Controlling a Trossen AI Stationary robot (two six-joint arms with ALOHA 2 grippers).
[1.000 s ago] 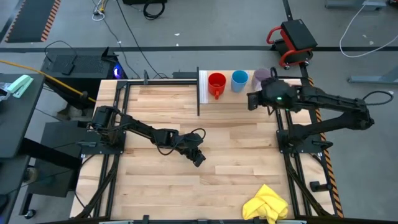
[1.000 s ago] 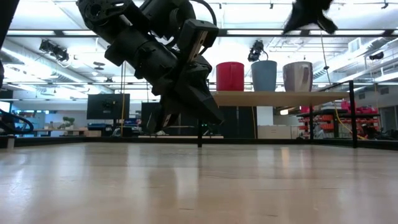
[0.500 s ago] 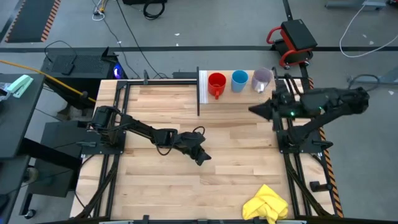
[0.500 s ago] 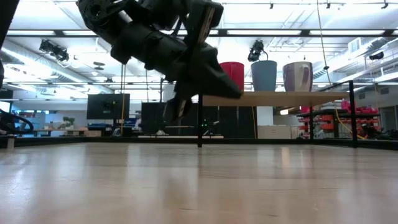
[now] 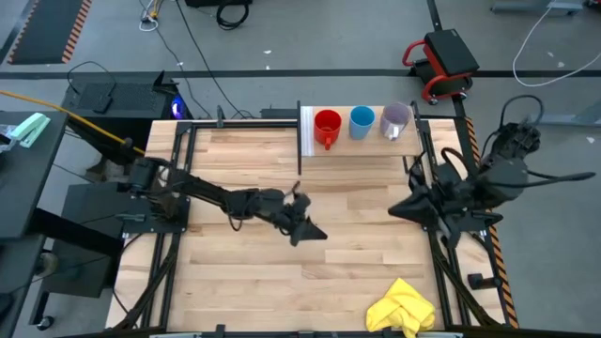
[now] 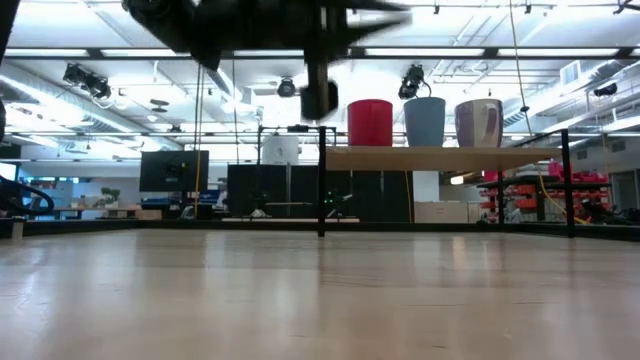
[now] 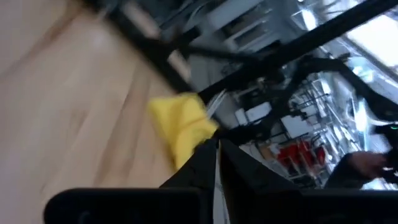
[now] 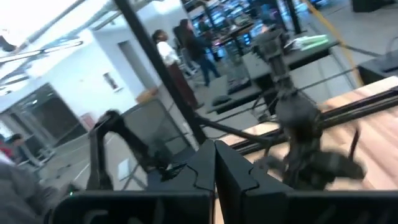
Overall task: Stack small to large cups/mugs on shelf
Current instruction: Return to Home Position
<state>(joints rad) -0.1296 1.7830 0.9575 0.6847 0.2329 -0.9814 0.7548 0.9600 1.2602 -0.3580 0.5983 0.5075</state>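
Cups, three in all, stand upright in one row on the shelf at the far edge of the table. None sits inside another, and small gaps separate them. Nearest the shelf's one white end panel is the red mug, its handle turned toward the table's middle. The light-blue cup is in the centre, and the purple-grey cup is at the open end.

From table height the same order shows: the red mug, the light-blue cup and the purple-grey cup stand side by side on the raised shelf.

Two arms are in view, and neither holds anything. The left gripper hangs above the middle of the table, well apart from the shelf, its two fingers pressed together. The right gripper is at the table's right edge, pointing inward, also with its fingers closed on nothing.

One crumpled yellow cloth lies near the table's front right corner, far from the cups.
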